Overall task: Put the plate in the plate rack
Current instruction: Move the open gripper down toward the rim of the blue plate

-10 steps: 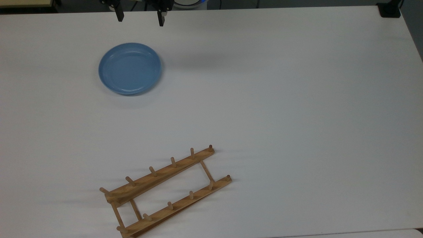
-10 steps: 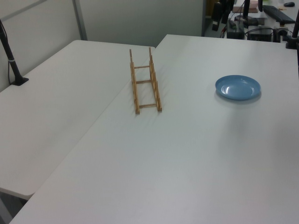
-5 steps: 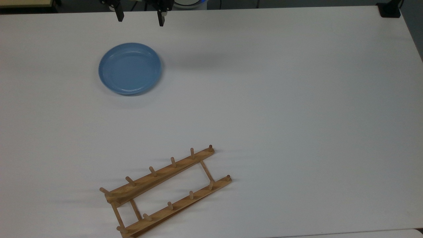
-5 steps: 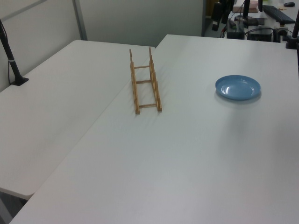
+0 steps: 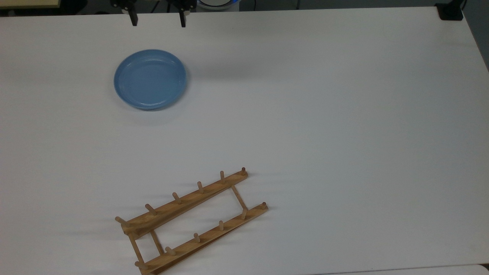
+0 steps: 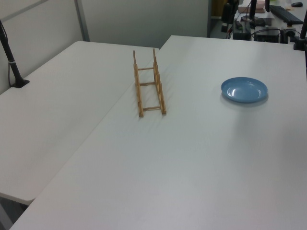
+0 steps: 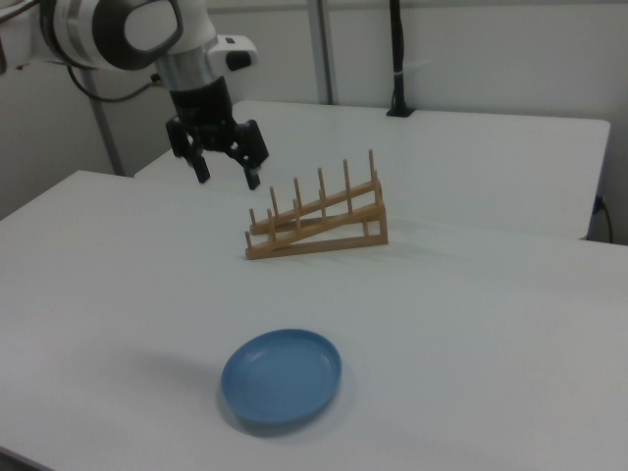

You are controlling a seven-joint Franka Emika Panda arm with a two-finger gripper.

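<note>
No writing is seen. The plate (image 5: 150, 79) lies flat on the white bench (image 5: 344, 114), well apart from the rack (image 5: 191, 221). The end effector (image 7: 227, 172) hangs above the bench, fingers spread and empty

1. Top view: gripper (image 5: 157, 19) cut off by top edge; just two finger tips show, body & arm out of frame.
2. Top view: plate rack (image 5: 191, 220) clipped at bottom edge, lowest rail end partly lost.
3. Right view: arm (image 7: 118, 34) cut by top & left edges; base out of frame.
4. Left view: clutter at far table end too small to ID.
5. Right view: plate (image 7: 282, 378) underside hidden.
</note>
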